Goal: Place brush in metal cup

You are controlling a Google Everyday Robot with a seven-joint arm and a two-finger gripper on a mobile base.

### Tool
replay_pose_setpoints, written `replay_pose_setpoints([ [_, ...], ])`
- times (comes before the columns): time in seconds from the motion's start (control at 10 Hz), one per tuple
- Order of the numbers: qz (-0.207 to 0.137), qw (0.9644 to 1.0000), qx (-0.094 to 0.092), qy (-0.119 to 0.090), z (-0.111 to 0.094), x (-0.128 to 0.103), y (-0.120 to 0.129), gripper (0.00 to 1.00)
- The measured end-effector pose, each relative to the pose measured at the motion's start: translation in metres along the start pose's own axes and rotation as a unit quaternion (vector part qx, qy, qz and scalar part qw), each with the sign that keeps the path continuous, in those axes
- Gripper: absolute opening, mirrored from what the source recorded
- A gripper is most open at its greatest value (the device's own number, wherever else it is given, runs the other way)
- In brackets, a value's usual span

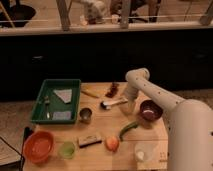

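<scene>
The white long-handled brush (113, 103) lies flat on the wooden table (100, 127), near the middle, with its round head pointing left. The metal cup (85, 115) stands upright to the brush's lower left, a short gap away from it. My gripper (130, 104) hangs down from the white arm (137, 80) at the right end of the brush handle, low over the table. Whether it touches the handle is not visible.
A green tray (74, 100) with cutlery and a cloth sits at the left. A dark red bowl (150, 111) is right of the gripper. A green vegetable (127, 128), an orange fruit (112, 143), a wooden scrub block (90, 140), a pale green cup (67, 149), a red-orange bowl (38, 146) and a white translucent cup (142, 152) line the front. A yellow item (91, 93) and red items (113, 90) lie at the back.
</scene>
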Motion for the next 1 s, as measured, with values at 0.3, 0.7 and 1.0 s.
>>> replay_pose_setpoints([
  [0.3,-0.016,0.9999,-0.003,-0.003,0.002,-0.011,-0.006,0.80],
  [0.7,-0.027,0.9996,-0.009,-0.002,0.005,-0.020,-0.010,0.69],
  [1.0,-0.023,0.9997,-0.013,-0.003,0.005,-0.020,-0.009,0.38],
])
